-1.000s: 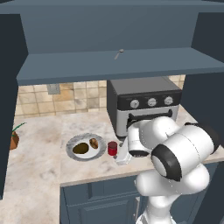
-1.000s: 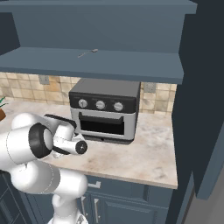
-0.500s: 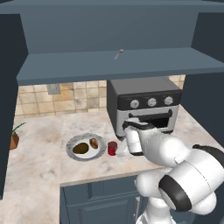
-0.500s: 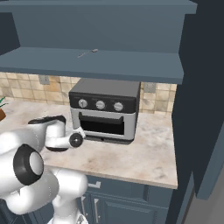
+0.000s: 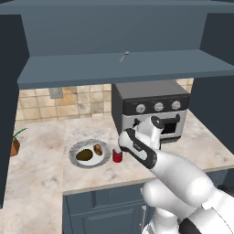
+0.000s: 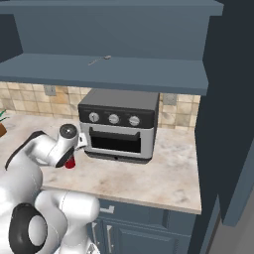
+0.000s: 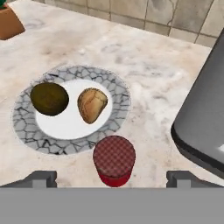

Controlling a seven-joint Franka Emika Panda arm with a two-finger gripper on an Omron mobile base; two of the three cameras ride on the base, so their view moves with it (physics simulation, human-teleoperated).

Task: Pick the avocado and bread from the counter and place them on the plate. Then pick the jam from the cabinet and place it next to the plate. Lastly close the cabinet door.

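hand view: jam jar (image 7: 113, 160) stands upright on the counter (image 7: 148, 100), just beside the plate (image 7: 26, 131) rim, centred between the two finger tips and a little ahead of them
fingers: spread wide, nothing held, gap well wider than the jar's red checked lid
gripper (image 7: 111, 178): looks down at the jar from above, clear of it
plate contents: avocado (image 7: 49, 99) and bread (image 7: 92, 104) both on the plate, side by side, apart
left base view: jar (image 5: 117, 156) sits between plate (image 5: 77, 146) and toaster oven (image 5: 151, 107); arm bent low over the counter, wrist beside the oven front
step, my read: jar looks placed and let go; cabinet door is what's left
cabinet door: which panel it is, cannot tell
risk: lifting out crooked could clip the jar
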